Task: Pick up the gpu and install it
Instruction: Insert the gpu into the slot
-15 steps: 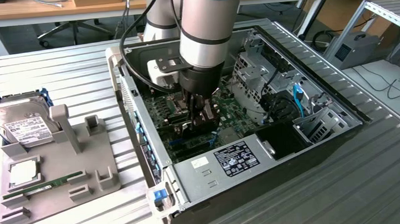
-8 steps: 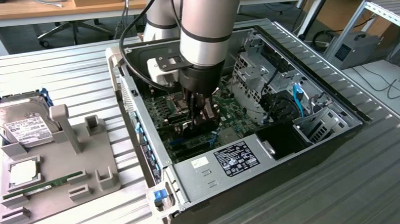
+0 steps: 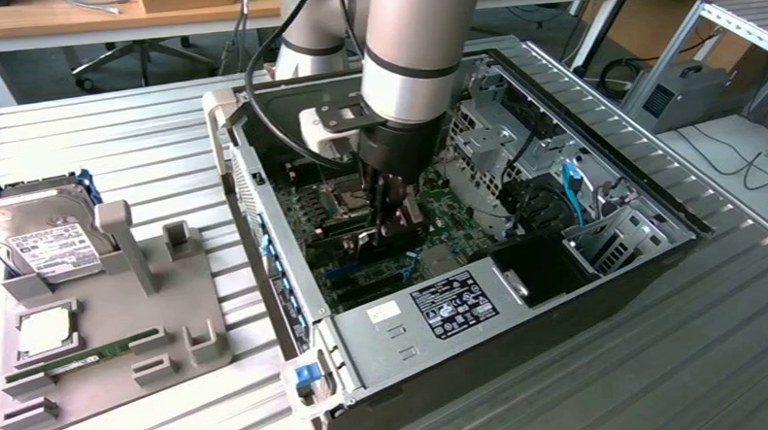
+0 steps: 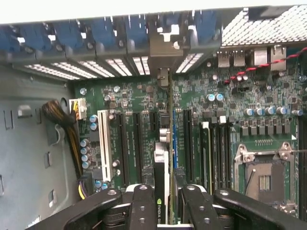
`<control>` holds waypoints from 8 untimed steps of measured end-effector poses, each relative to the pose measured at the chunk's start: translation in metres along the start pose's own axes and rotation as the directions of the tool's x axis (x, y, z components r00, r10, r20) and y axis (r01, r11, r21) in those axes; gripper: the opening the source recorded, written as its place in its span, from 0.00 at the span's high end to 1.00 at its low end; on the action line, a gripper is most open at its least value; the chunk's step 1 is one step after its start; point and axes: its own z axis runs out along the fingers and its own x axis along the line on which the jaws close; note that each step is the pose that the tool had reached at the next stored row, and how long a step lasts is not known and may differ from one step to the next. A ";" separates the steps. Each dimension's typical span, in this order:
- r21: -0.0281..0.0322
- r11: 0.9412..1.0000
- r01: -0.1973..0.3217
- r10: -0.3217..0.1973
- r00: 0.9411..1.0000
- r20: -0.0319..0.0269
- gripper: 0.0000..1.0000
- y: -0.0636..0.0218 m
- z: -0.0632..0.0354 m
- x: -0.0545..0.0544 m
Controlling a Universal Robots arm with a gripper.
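Observation:
My gripper (image 4: 164, 203) is down inside the open computer case (image 3: 492, 298), shut on the gpu (image 4: 167, 143). The wrist view shows the green card edge-on between the two black fingers (image 4: 143, 203), with a white label and its metal bracket (image 4: 164, 48) up against the case's rear slot openings. The card stands upright over the black expansion slots (image 4: 139, 143) of the green motherboard (image 4: 129, 100). Whether its gold edge sits in a slot is hidden. In the exterior view the gripper (image 3: 386, 200) and the card (image 3: 404, 229) are low over the board's middle.
A white slot (image 4: 104, 143) and a yellow-black cable bundle (image 4: 72, 139) lie to one side of the card, the processor socket (image 4: 264, 177) to the other. Outside the case, a grey fixture (image 3: 117, 324) holds a silver hard drive (image 3: 48, 239) and a thin memory stick (image 3: 86, 356).

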 end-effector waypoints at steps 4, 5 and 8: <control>0.000 1.000 0.000 0.000 1.000 0.000 0.74 -0.0015 -0.0001 0.000; 0.000 1.000 0.000 0.000 1.000 0.000 0.74 -0.0015 -0.0001 -0.001; 0.000 1.000 0.000 0.000 1.000 -0.001 0.74 -0.0016 -0.0017 -0.002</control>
